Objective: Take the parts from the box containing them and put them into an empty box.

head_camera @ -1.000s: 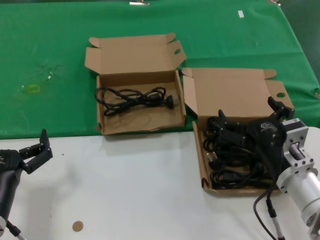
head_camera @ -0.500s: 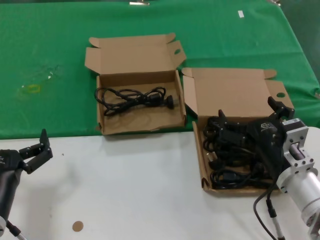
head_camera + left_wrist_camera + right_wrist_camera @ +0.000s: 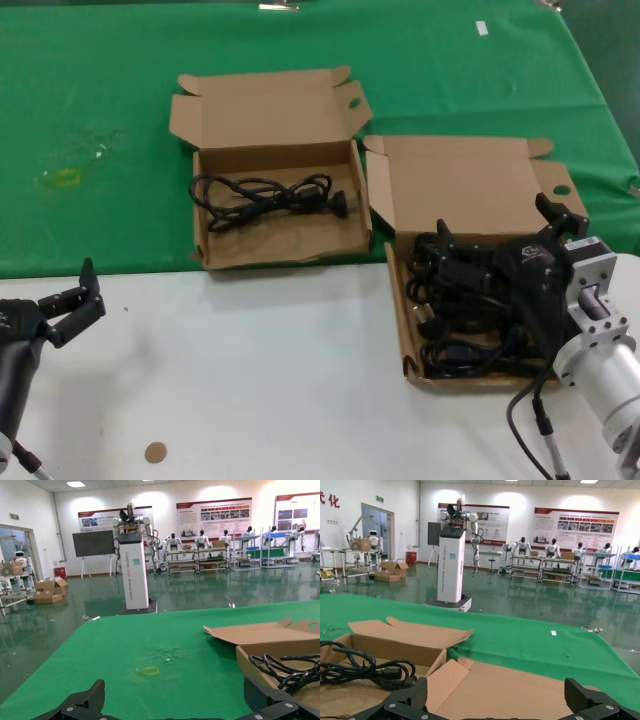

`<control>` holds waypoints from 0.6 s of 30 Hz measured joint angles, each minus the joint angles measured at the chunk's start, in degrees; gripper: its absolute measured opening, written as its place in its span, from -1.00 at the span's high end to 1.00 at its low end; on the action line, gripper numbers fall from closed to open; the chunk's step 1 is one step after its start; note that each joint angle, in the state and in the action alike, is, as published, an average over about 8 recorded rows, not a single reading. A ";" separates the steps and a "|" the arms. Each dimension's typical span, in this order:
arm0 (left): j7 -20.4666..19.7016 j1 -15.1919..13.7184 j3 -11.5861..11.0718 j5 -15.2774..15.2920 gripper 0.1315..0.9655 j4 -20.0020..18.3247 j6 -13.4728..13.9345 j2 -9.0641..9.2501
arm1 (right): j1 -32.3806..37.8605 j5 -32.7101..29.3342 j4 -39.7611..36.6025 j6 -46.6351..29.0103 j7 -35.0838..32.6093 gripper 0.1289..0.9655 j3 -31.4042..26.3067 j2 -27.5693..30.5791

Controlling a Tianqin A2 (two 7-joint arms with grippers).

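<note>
The right gripper (image 3: 500,245) hangs low over the larger cardboard box (image 3: 470,180) at the near right, its fingers spread wide and holding nothing, poised above the heap of black power cords (image 3: 462,310) that fills the tray. One cord (image 3: 270,198) already lies in the smaller box (image 3: 262,112), which sits to the left and a little farther off on the green cloth (image 3: 100,80). The cords look light but floppy: soft rubbery cable in loose long bundles, tangled over one another, so lifting one may well drag a neighbour along. The safest hold is probably across the middle of a single bundle, where several strands lie together, rather than on a moulded plug, which would let the rest uncoil and trail. The left gripper (image 3: 68,305) waits at the near left over the white table (image 3: 270,380), fingers apart and empty.
</note>
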 joint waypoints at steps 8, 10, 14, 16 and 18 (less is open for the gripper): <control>0.00 0.00 0.00 0.00 -1.00 0.00 0.00 0.00 | 0.00 0.00 0.00 0.00 0.00 -1.00 0.00 0.00; 0.00 0.00 0.00 0.00 -1.00 0.00 0.00 0.00 | 0.00 0.00 0.00 0.00 0.00 -1.00 0.00 0.00; 0.00 0.00 0.00 0.00 -1.00 0.00 0.00 0.00 | 0.00 0.00 0.00 0.00 0.00 -1.00 0.00 0.00; 0.00 0.00 0.00 0.00 -1.00 0.00 0.00 0.00 | 0.00 0.00 0.00 0.00 0.00 -1.00 0.00 0.00; 0.00 0.00 0.00 0.00 -1.00 0.00 0.00 0.00 | 0.00 0.00 0.00 0.00 0.00 -1.00 0.00 0.00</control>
